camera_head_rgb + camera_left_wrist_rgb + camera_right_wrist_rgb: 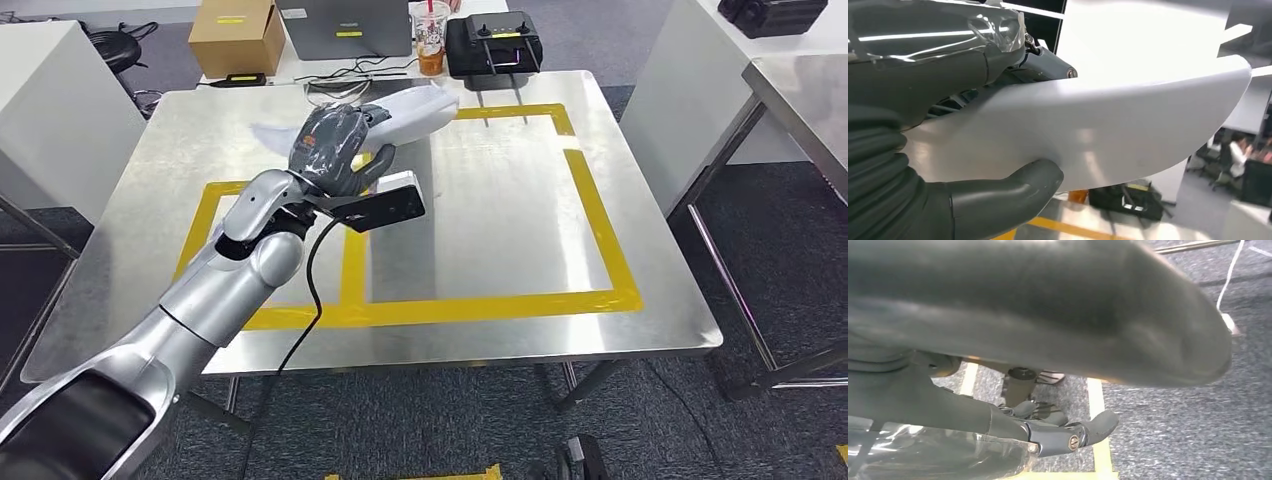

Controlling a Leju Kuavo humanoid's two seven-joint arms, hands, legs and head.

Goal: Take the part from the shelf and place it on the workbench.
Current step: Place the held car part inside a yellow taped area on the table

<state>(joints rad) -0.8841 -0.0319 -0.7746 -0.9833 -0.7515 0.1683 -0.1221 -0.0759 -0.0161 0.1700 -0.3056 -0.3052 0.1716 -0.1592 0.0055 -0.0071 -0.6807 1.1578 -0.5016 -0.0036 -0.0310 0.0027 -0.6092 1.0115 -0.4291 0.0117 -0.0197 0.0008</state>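
White curved plastic part (pixel 415 108) sits clamped in the left hand (pixel 335 150), thumb (pixel 1003 197) beneath and fingers over it, carried above the steel workbench (pixel 500 230) for setting down. Behind, a clear cup (pixel 432 40) holds orange drink. The right hand (pixel 1058 432) hangs empty, fingers loosely apart.

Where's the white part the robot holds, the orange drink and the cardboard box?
white part (pixel 425 108), head view, its bare end past the hand.
orange drink (pixel 431 52), head view, cup's middle.
cardboard box (pixel 235 38), head view, its top.
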